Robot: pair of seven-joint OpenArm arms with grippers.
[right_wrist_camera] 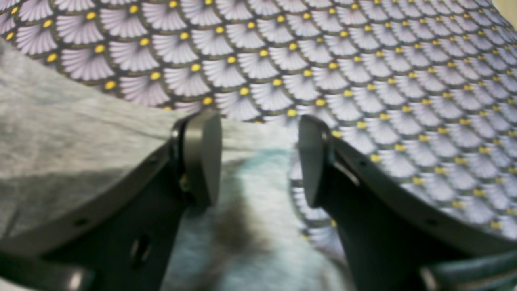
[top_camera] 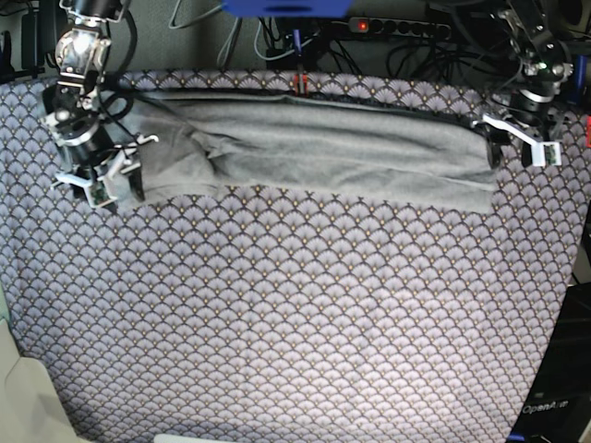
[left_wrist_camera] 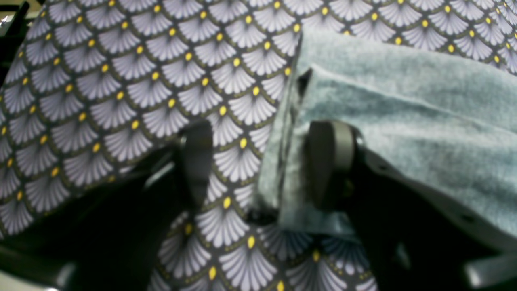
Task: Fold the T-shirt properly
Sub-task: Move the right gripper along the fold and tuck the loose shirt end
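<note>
The light grey T-shirt (top_camera: 314,152) lies as a long, flat band across the far part of the table. My left gripper (top_camera: 519,140) sits at the band's right end. In the left wrist view that gripper (left_wrist_camera: 262,165) is open; the shirt's edge (left_wrist_camera: 404,109) runs between its fingers, and one finger (left_wrist_camera: 327,161) is over the cloth. My right gripper (top_camera: 115,183) is at the band's left end. In the right wrist view it (right_wrist_camera: 256,161) is open, with a corner of the shirt (right_wrist_camera: 60,121) lying between and below the fingers.
The purple-grey fan-patterned tablecloth (top_camera: 295,314) covers the whole table in front of the shirt. Cables and a power strip (top_camera: 397,28) run behind the far edge. A pale surface (top_camera: 28,397) shows beyond the table's near left corner.
</note>
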